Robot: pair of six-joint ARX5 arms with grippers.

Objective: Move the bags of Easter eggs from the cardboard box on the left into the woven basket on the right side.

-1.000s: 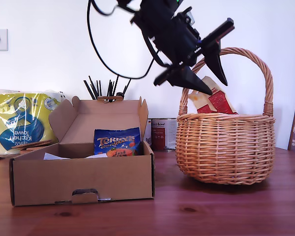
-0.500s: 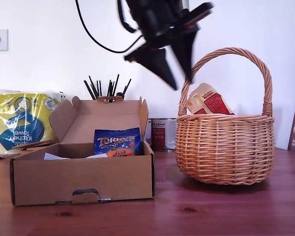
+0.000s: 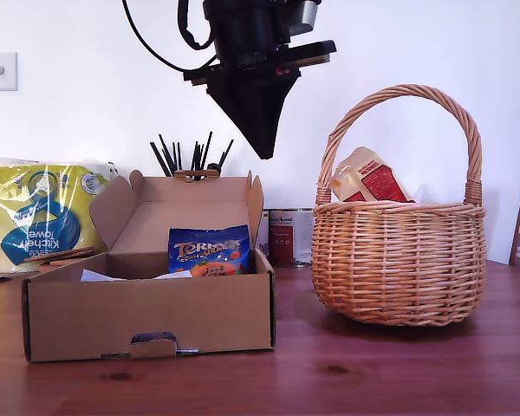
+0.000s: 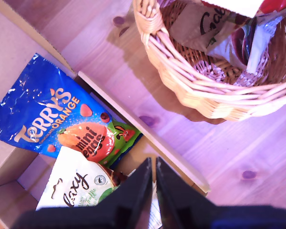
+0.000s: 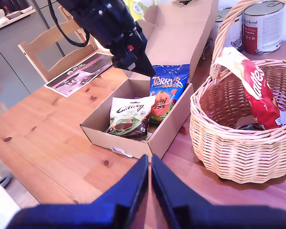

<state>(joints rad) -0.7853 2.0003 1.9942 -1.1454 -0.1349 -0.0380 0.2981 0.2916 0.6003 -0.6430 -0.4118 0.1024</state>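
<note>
– Labels you read? "Terry's Orange mini eggs" on the dark blue crinkly bag (image 4: pixel 47 112), "Galaxy" on the white-green bag (image 5: pixel 128 114), both inside the shallow brown cardboard box (image 3: pixel 147 321).

– Grippers? My first gripper (image 4: pixel 150 179) hangs over the box's edge nearest the round tan wicker basket (image 3: pixel 399 260), jaws pinched together, empty; my second gripper (image 5: pixel 148 176) likewise.

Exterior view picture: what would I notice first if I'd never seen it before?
Probably my first gripper, a big black pointed shape hanging shut above the open cardboard box on the exterior view's left. Next, the bright blue bag with orange lettering standing in that box. Then the tall-handled woven basket on the exterior view's right, with a tan-and-red bag poking out of the top.
</note>
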